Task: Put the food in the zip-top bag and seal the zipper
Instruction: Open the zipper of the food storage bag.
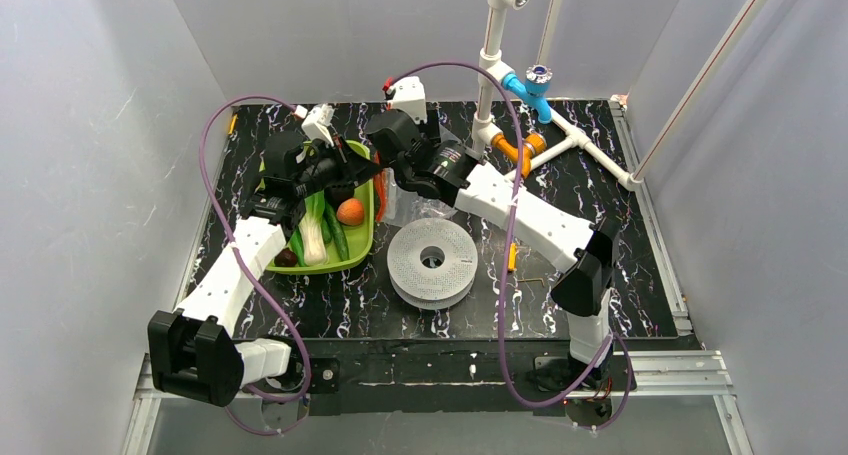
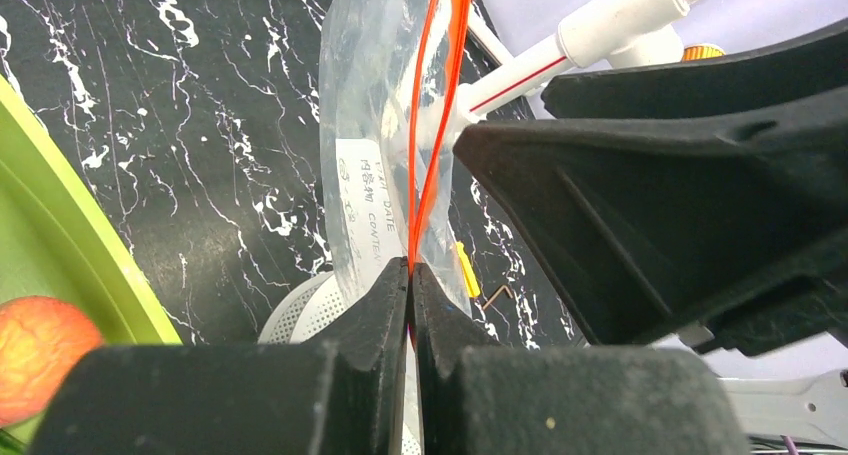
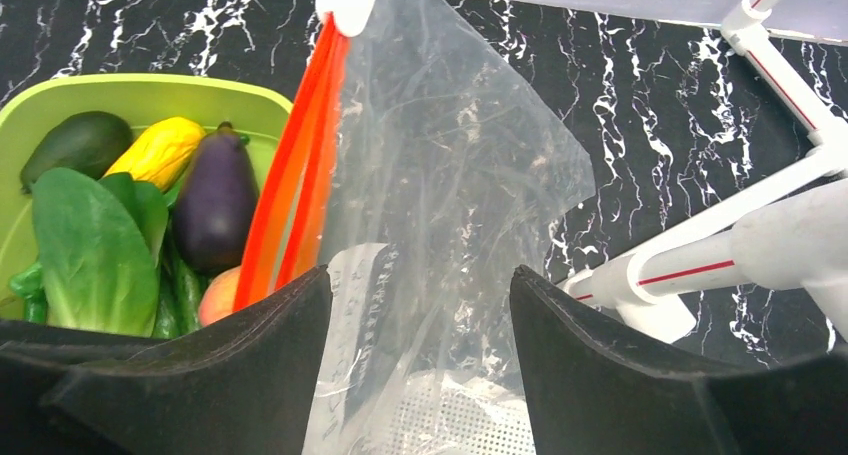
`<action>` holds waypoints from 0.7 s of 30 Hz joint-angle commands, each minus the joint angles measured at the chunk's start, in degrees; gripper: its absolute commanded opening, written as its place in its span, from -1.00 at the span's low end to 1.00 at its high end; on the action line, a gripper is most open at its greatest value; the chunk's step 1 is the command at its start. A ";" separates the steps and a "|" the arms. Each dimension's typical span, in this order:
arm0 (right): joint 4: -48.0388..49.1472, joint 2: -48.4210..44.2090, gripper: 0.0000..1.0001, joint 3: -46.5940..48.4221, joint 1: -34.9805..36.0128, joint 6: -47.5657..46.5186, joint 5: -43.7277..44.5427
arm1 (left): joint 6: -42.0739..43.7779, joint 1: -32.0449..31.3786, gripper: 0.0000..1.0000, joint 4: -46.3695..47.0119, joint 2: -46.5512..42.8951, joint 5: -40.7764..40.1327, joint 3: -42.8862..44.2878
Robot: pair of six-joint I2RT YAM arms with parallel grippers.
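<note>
Top external view: the clear, crinkly plastic zip-top bag (image 1: 405, 203) hangs over the black marbled table (image 1: 600, 190), with the lime-green plastic tray (image 1: 362, 237) of small toy food (image 1: 318, 237) at its 9 o'clock. Left wrist view: the left gripper (image 2: 411, 275) is clamped on the narrow orange-red zipper (image 2: 428, 125). Right wrist view: the right gripper (image 3: 420, 280) stands with fingers apart, bag film between them and nothing clamped; the purple eggplant (image 3: 215, 200) lies at 9 o'clock.

You've got a black marbled table (image 1: 330, 310) boxed in by plain grey walls (image 1: 90, 125), white pipes (image 1: 600, 157) at its far right corner.
</note>
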 commanded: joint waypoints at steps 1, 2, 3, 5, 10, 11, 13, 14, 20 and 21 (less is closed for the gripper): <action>4.37 -0.35 0.44 2.10 -0.46 -0.83 2.15 | 0.23 -0.19 -1.00 1.85 0.13 0.66 -0.46; 4.78 -0.48 0.45 2.05 -0.46 -0.94 2.04 | 0.13 -0.19 -1.00 2.02 0.33 0.84 -0.48; 5.24 -0.52 0.46 2.02 -0.46 -1.16 2.03 | -0.02 -0.19 -1.00 2.17 0.54 1.07 -0.47; 6.38 -0.64 0.48 1.88 -0.46 -1.86 2.29 | -0.35 -0.19 -1.00 2.55 0.93 1.62 -0.46; 8.99 -0.14 0.48 1.31 -0.89 -2.70 1.46 | -0.61 -0.34 -1.00 3.39 0.97 2.38 -0.76; 9.31 0.12 0.48 1.29 -1.00 -2.72 1.21 | -0.55 -0.42 -1.00 3.46 0.92 2.47 -0.75; 9.42 0.72 0.46 1.58 -1.23 -2.51 0.82 | -0.33 -0.49 -1.00 3.46 0.77 2.45 -0.72; 9.24 0.94 0.45 1.71 -1.30 -2.15 0.73 | -0.20 -0.51 -1.00 3.32 0.63 2.37 -0.68; 8.70 2.02 0.37 1.12 -1.59 0.41 -0.92 | 0.27 -0.65 -1.00 3.02 0.07 2.20 -0.66; 8.64 2.20 0.35 1.02 -1.58 0.78 -1.21 | 0.35 -0.73 -1.00 2.94 -0.02 2.14 -0.62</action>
